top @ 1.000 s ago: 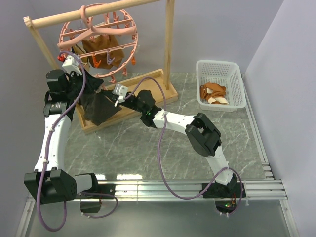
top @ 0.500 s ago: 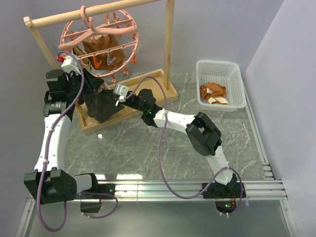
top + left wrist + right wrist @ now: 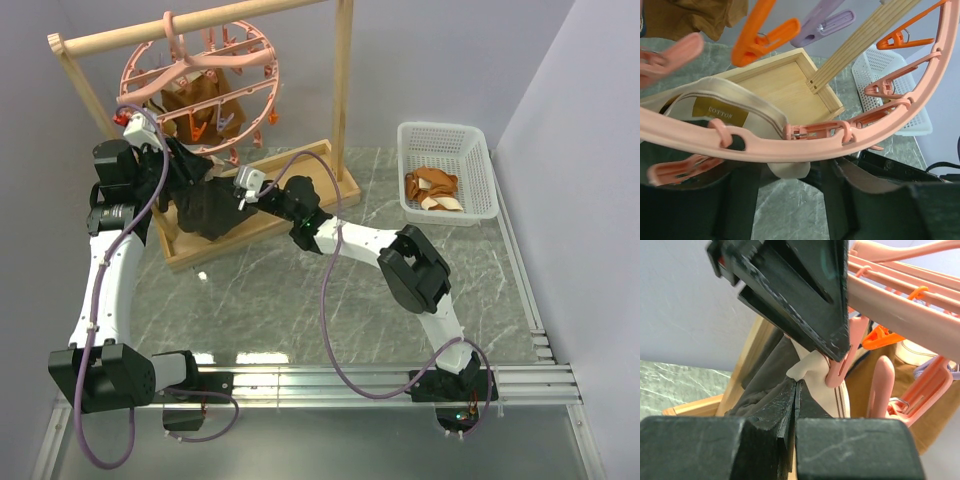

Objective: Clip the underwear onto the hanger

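Observation:
The salmon-pink hanger [image 3: 200,70] hangs by its hook from the rack's rail. The dark underwear [image 3: 205,210] is held up just under the ring's lower left rim. My right gripper [image 3: 225,192] is shut on it; in the right wrist view the fingers [image 3: 796,390] pinch the dark fabric [image 3: 765,370] beside the beige waistband. A pink clip [image 3: 840,365] bites the waistband's corner. My left gripper [image 3: 170,152] is at that clip, its fingers opening at the clip's upper end. In the left wrist view the ring [image 3: 790,155] crosses in front, with the waistband [image 3: 740,100] and the clip [image 3: 810,131] behind it.
A tan cloth [image 3: 205,95] hangs clipped inside the ring. The wooden rack's tray base [image 3: 300,165] lies under the hanger. A white basket [image 3: 447,170] with orange-and-cream garments [image 3: 432,188] stands at the right. Orange [image 3: 765,40] and purple [image 3: 825,25] clips dangle nearby.
My right gripper has held the underwear up near the ring's lower rim. The fabric bundle sits about as high as before. The left gripper has stayed at the ring.

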Available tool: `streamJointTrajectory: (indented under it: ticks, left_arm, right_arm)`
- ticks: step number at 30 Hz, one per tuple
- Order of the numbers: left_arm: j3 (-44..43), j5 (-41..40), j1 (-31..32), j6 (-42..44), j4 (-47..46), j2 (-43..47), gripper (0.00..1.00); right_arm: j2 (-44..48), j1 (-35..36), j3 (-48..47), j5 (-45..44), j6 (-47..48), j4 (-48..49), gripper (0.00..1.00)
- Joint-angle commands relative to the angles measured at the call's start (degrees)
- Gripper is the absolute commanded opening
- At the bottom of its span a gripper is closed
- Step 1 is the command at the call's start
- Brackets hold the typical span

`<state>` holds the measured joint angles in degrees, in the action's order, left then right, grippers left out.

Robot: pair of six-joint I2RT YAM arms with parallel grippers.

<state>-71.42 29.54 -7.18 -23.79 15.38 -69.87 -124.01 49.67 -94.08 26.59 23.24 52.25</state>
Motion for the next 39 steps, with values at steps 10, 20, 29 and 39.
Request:
streamJointTrajectory:
  ticks: [10, 20, 29, 39]
  left_arm:
    - [0.0, 3.0, -3.7, -5.6, -8.3, 5.4, 0.80]
    - [4.1, 8.2, -4.7, -1.0, -6.9, 12.2, 0.95]
    - [8.2, 10.4, -4.7, 3.8, -4.9, 20.6, 0.99]
    - [6.2, 0.5, -4.9, -1.3, 11.2, 21.9, 0.99]
  right_arm:
    - [2.5, -1.4, -3.1, 1.6, 2.0, 0.5, 0.00]
    - [6.9, -3.4, 3.2, -1.8, 0.1, -0.6, 0.00]
    - [10.1, -5.7, 4.6, -5.0, -3.8, -8.6, 0.00]
    - [16.1, -7.1, 8.9, -6.5, -7.1, -17.4, 0.25]
